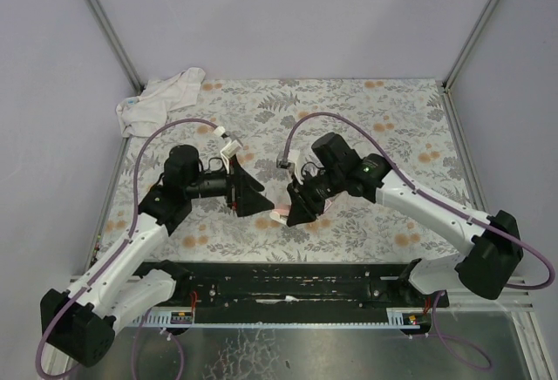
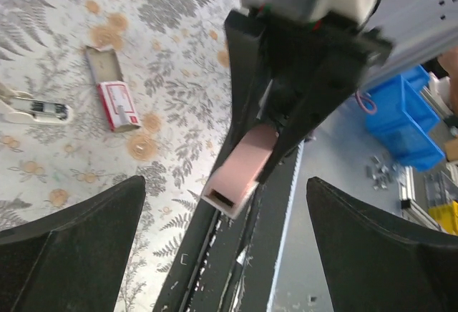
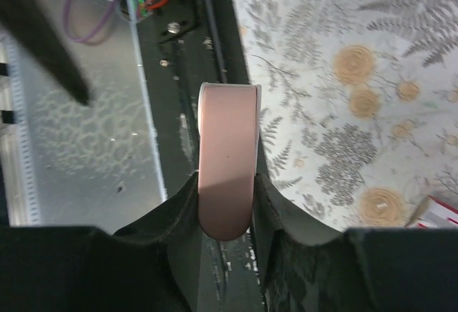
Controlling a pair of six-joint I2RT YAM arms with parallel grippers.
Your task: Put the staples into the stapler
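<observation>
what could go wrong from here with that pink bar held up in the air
The right jaws pinch the pink bar by one end only, close to the black rail beside the mat; a slip could drop it onto the rail. The open left jaws face it closely, so a misjudged approach might knock it loose.

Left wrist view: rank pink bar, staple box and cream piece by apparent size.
1. pink bar, though it is nearest the camera.
2. staple box and cream piece: these look alike, and the piece is cut by the frame.
</observation>
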